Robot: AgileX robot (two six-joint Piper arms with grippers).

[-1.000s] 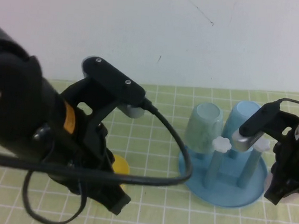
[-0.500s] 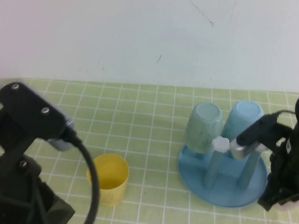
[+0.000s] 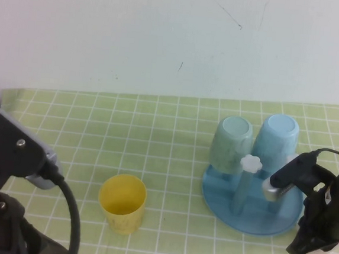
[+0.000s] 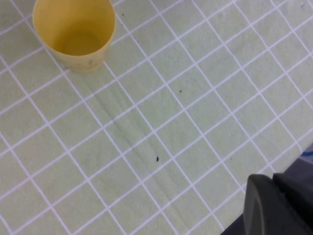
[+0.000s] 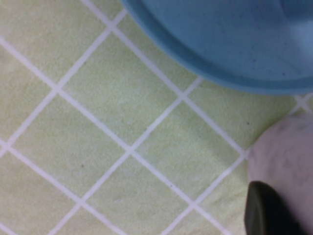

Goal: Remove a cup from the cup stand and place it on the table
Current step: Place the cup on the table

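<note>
While a yellow cup (image 3: 122,204) stands mouth-up on the worktop (image 3: 168,139), two bluish cups (image 3: 252,143) sit upside down on the blue cup stand (image 3: 251,212). Right tool (image 3: 301,248), low beside the stand's edge, grips the pale pink speckled cup (image 5: 288,156) just off the tray; its axis can't be read. Left tool (image 4: 279,205) is closed, near corner.
</note>
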